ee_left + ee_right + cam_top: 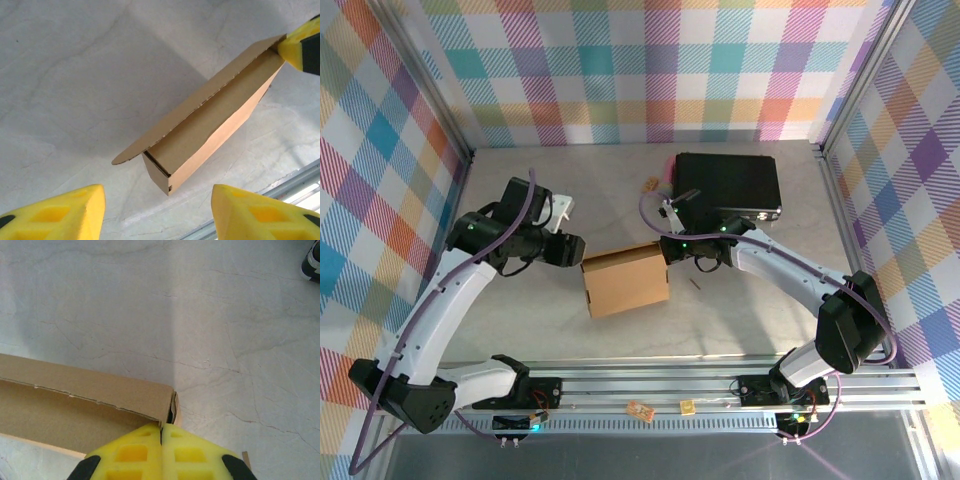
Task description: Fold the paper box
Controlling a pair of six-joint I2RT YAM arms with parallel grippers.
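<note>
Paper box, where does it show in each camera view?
Top external: box at centre.
Left wrist: centre-right.
Right wrist: lower left.
Shared landmark: the yellow right fingers at the box's corner.

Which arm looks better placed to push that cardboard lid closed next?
The left, probably. The left fingers are open and empty, facing the end of the paper box, where the lid flap stands ajar. The right fingers are shut at the box's opposite corner, apparently steadying it.
</note>
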